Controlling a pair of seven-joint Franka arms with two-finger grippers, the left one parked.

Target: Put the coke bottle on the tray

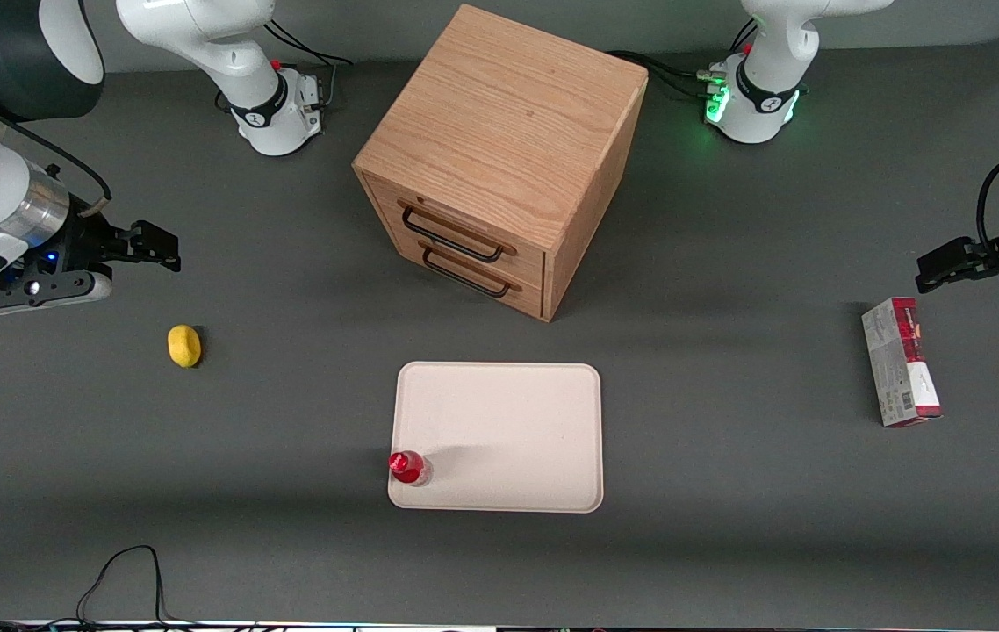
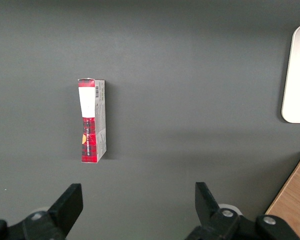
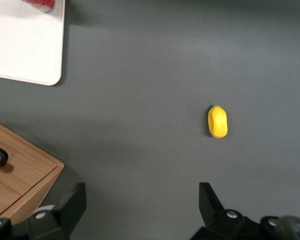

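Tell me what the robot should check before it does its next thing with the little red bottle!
1. Is the coke bottle on the tray? Ok: it stands in the tray's corner nearest the front camera, toward the working arm's end.
2. Is the bottle upright? Ok, red cap on top.
3. Has the hand let go? Ok: it is open, empty, and far from the bottle.
4. Is the bottle safely inside the rim? Cannot tell; it sits very close to the edge.
5. Is the lemon out of the way? Ok, it lies on the table apart from the tray.
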